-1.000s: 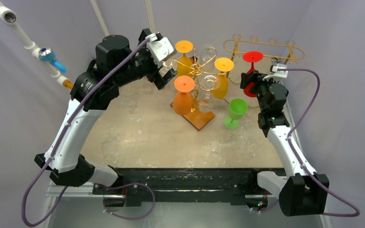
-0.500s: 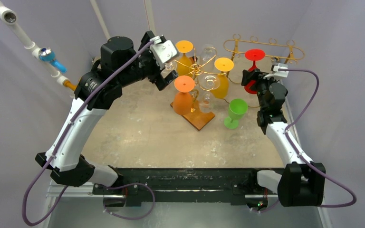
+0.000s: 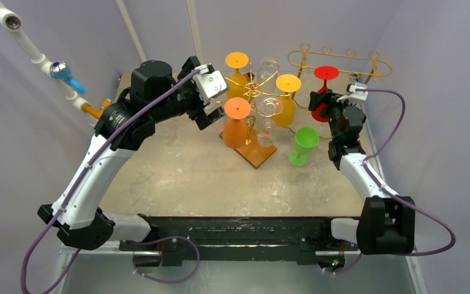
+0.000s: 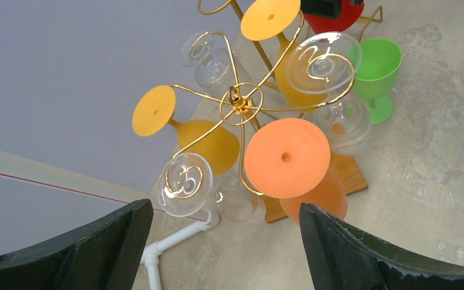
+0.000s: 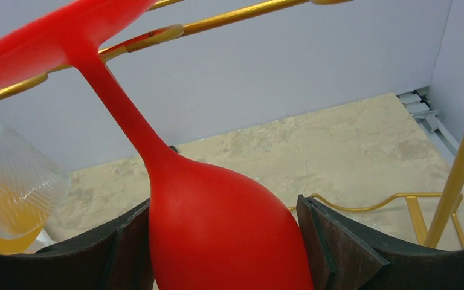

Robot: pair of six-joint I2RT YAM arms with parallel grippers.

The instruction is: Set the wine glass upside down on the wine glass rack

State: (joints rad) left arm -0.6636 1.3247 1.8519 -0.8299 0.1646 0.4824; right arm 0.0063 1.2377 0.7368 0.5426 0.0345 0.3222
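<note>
The red wine glass (image 3: 326, 72) is upside down, foot up, against the front rail of the gold bar rack (image 3: 339, 56) at the back right. My right gripper (image 3: 321, 105) is shut on its bowl. In the right wrist view the red bowl (image 5: 217, 223) fills the space between both jaws of the gripper (image 5: 223, 208), and its foot lies over the gold rail (image 5: 248, 12). My left gripper (image 3: 214, 98) is open and empty beside the gold tree rack (image 3: 254, 89). It also shows open in the left wrist view (image 4: 225, 208).
The tree rack on a wooden base (image 3: 256, 152) holds orange (image 4: 287, 157), yellow and clear glasses, hung upside down. A green glass (image 3: 305, 142) stands upright on the table between the two racks. A white pipe (image 3: 30, 46) runs along the left wall.
My left arm has come down a little beside the tree rack, gripper still open. My right gripper with the red glass has barely shifted at the bar rack.
</note>
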